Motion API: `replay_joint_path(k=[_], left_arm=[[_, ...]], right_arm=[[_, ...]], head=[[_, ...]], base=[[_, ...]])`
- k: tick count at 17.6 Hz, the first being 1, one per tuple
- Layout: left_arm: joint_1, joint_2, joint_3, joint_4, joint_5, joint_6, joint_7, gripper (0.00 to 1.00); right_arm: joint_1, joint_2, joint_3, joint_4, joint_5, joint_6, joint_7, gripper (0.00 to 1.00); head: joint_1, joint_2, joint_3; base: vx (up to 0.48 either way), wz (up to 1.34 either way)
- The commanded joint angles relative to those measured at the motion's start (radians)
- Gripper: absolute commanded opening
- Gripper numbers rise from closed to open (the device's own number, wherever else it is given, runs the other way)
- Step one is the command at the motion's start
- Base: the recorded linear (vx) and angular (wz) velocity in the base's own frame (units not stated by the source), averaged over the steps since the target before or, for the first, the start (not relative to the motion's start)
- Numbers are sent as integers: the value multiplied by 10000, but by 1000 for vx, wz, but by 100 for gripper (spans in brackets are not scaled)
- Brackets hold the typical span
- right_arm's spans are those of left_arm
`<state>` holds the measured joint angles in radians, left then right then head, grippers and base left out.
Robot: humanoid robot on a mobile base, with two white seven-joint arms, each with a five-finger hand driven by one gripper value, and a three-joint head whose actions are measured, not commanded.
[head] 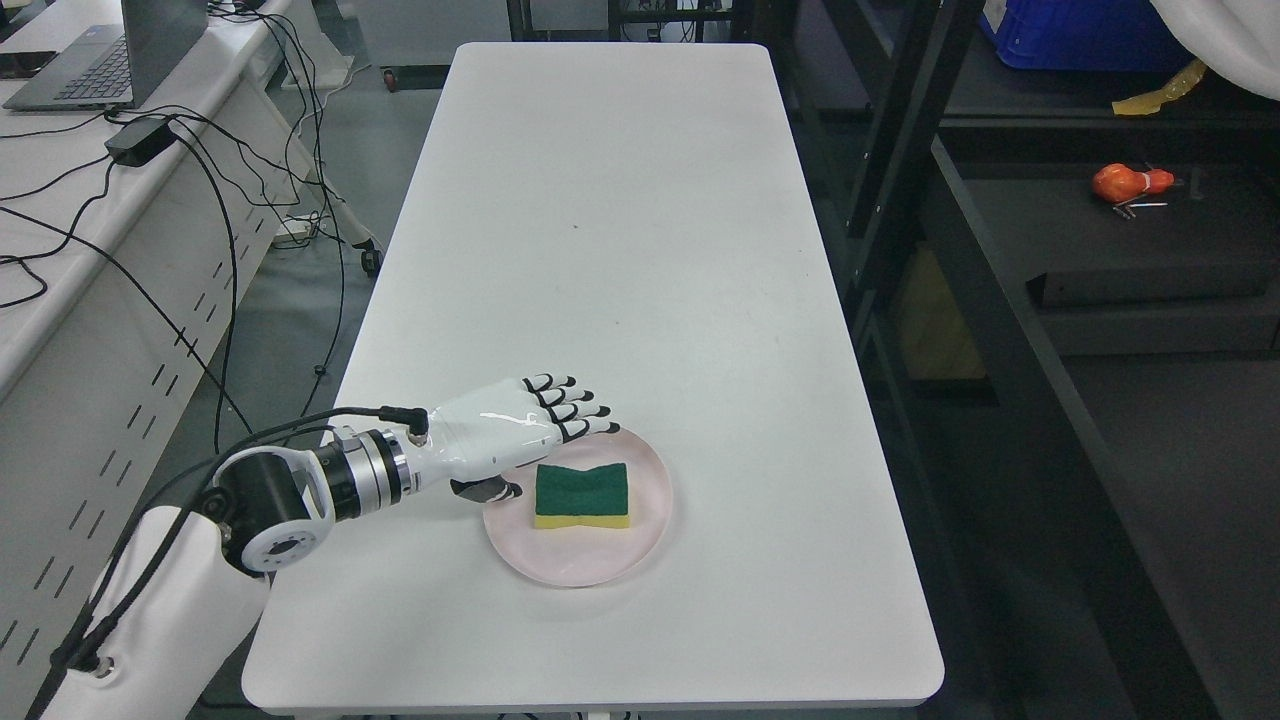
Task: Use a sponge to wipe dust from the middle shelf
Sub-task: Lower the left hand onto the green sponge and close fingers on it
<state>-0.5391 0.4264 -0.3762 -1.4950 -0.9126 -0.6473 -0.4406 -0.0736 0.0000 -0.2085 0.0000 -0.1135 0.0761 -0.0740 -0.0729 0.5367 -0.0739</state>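
Note:
A sponge (pixel 582 494), green on top and yellow below, lies on a pale pink plate (pixel 645 515) near the front of the white table (pixel 620 250). My left hand (pixel 545 445) hovers over the plate's left rim, just left of and behind the sponge. Its fingers (pixel 575 407) are stretched out, the thumb (pixel 490 489) hangs below toward the sponge's left end, and it holds nothing. The dark shelf rack (pixel 1000 330) stands to the right of the table. My right arm does not show.
On the rack's shelf lie an orange object (pixel 1130 183) and a blue bin (pixel 1080 35) further back. A desk at the left carries a laptop (pixel 100 55), a power brick and trailing cables (pixel 230 200). The table's right edge runs close to the rack.

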Motion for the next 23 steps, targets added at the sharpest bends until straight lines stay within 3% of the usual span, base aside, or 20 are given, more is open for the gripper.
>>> replay_joint_path(k=[1,7,12,15,19,23], left_arm=[[-70,-689,-1008,469,-201,0,-72,96],[-25,-720,-1008,591,-201,31,-348,91],[6,-720,-733,592,-171,15,-595,77],[37,-720,-243,576,-48,15,-595,65],[113,-843,493,592,840,-396,-625,35],[236,-873,1489,622,1331,-981,-1024,11]], right_arm=[[0,-175,-1,-175,0,6,4,100],[0,-175,-1,-175,0,6,4,100],[0,-175,-1,-175,0,6,4,100],[0,-175,-1,-175,0,6,4,100],[0,-175,-1,-175,0,6,4,100],[0,-175,-1,-175,0,6,4,100]], head=[[0,0,0],[0,0,0],[0,0,0],[0,0,0],[0,0,0],[0,0,0]], base=[[0,0],[0,0],[0,0],[0,0],[0,0],[0,0]])
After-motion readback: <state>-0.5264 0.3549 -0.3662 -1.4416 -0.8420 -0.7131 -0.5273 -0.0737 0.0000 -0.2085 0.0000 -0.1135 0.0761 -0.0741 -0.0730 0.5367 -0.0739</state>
